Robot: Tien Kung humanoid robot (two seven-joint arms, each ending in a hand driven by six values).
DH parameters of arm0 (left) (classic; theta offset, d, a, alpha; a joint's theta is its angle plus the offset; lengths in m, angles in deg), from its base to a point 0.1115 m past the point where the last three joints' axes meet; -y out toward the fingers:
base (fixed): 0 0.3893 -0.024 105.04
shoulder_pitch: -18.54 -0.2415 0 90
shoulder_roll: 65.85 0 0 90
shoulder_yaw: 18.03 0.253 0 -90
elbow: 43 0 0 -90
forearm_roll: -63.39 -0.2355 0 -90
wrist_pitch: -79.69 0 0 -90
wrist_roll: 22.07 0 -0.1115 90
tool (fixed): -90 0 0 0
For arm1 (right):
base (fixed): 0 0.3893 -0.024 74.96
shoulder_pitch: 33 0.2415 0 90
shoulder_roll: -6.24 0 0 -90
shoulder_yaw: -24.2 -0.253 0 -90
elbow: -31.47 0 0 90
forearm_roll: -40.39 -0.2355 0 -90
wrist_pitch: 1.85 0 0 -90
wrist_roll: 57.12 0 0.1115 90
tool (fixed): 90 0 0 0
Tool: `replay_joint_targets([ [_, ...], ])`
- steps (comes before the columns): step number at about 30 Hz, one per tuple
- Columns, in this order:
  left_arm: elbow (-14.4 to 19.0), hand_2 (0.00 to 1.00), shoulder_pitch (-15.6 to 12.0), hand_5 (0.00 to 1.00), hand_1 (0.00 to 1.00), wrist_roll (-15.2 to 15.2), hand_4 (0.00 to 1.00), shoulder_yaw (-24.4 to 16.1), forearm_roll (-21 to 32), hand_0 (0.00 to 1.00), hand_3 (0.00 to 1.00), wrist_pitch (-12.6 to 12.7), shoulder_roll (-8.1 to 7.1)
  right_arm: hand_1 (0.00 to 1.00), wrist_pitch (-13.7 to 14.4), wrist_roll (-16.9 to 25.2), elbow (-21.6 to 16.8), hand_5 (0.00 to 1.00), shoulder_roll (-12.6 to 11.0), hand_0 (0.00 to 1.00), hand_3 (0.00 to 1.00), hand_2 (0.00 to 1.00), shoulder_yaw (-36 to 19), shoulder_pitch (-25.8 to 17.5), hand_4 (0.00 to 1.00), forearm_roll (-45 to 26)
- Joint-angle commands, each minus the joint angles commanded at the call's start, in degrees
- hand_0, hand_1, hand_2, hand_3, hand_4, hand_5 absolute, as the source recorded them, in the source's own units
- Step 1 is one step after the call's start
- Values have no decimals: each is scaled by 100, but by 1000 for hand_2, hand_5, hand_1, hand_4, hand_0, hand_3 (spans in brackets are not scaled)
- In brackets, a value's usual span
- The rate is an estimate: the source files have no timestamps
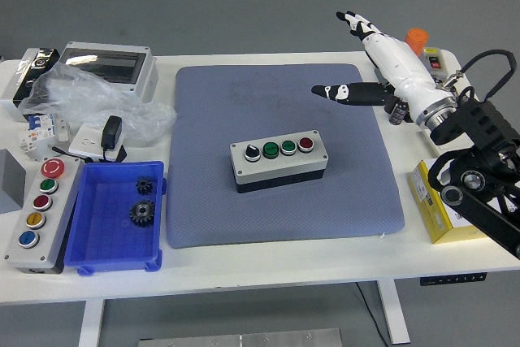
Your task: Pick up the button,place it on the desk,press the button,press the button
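A grey button box [279,160] with a black base lies in the middle of the blue-grey mat [284,152]. Its top carries a black-and-white selector knob, two green buttons and a red button [305,144]. My right hand [357,58] is white with black fingertips. It hovers above the mat's far right corner, well clear of the box, fingers spread and holding nothing. One finger points left over the mat, the others point up and away. The left arm is out of view.
A blue tray [114,221] with black gears stands at the left, beside a second grey box of coloured buttons [41,213]. Behind them are a plastic bag [97,103], a charger and a grey enclosure [110,67]. An orange-capped switch [417,40] and a yellow box [443,209] are at the right.
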Motion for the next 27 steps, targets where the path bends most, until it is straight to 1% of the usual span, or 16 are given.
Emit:
replay_joint_targets([
  [7,-5,635,-34,339,705,-56,641,13,5,688,642,-51,12,998,64,44,8,589,28,998,998,998,-236,-156,998,-1],
  [11,-5,635,-36,339,705,-83,641,-31,-43,688,642,-80,14,998,121,100,-34,589,-14,998,998,998,-393,-259,998,-32],
  [13,-4,637,-26,337,706,-94,651,-63,-82,689,651,-96,12,998,161,150,-85,608,-48,998,998,998,-509,-336,998,-74],
  [20,-13,638,-24,325,705,-162,657,-142,-174,689,656,-177,-7,998,417,544,-372,619,-135,998,998,998,-1185,-758,998,-338],
  [24,-24,641,-17,313,706,-207,664,-118,-161,689,663,-225,-16,998,548,789,-437,630,-161,998,998,998,-1518,-1005,998,-524],
  [27,-22,641,4,313,706,-226,664,-101,-161,689,663,-248,-23,998,587,875,-437,630,-170,998,998,998,-1695,-1188,998,-612],
])
